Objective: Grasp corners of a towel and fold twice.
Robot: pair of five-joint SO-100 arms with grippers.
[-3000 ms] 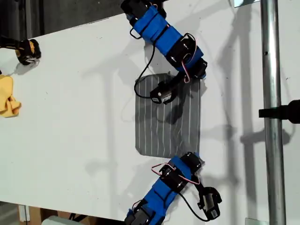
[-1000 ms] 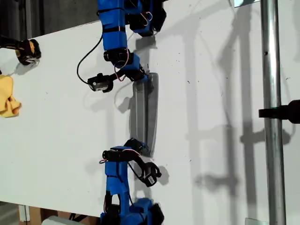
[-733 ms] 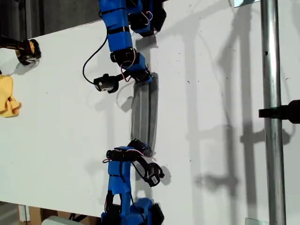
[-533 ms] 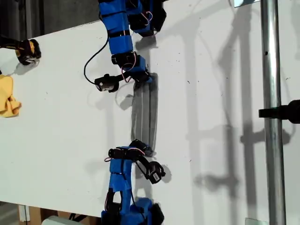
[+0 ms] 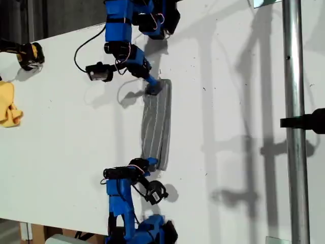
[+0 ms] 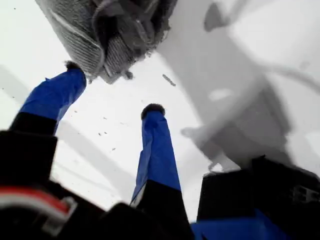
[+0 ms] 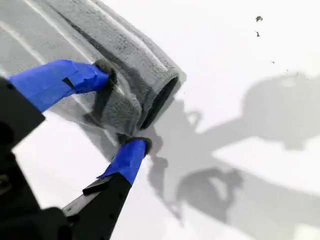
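The towel (image 5: 155,124) lies on the white table (image 5: 66,112) as a narrow doubled strip. Its long axis runs from the arm at the top of the exterior view to the arm at the bottom, with one blue gripper at each short end. From how it lies I judge the first fold made and the second not yet done.

My first gripper (image 6: 114,89) is spread wide and holds nothing. The bunched end of the towel (image 6: 107,35) sits just beyond its fingertips, one tip about touching the hem and the other over bare table. My second gripper (image 7: 120,106) is also spread and clamps nothing, but it straddles the other short end. One finger rests on top of the towel (image 7: 125,75) and the other lies on the table just beside the looped fold.

The wrist views do not let me say for certain which arm in the exterior view is which.

The second fold should carry one short end along the long axis onto the other. My second gripper looks better placed to close on its end. My first would need to reach further to take cloth. A small yellow cloth (image 5: 7,104) lies well apart at the exterior view's left
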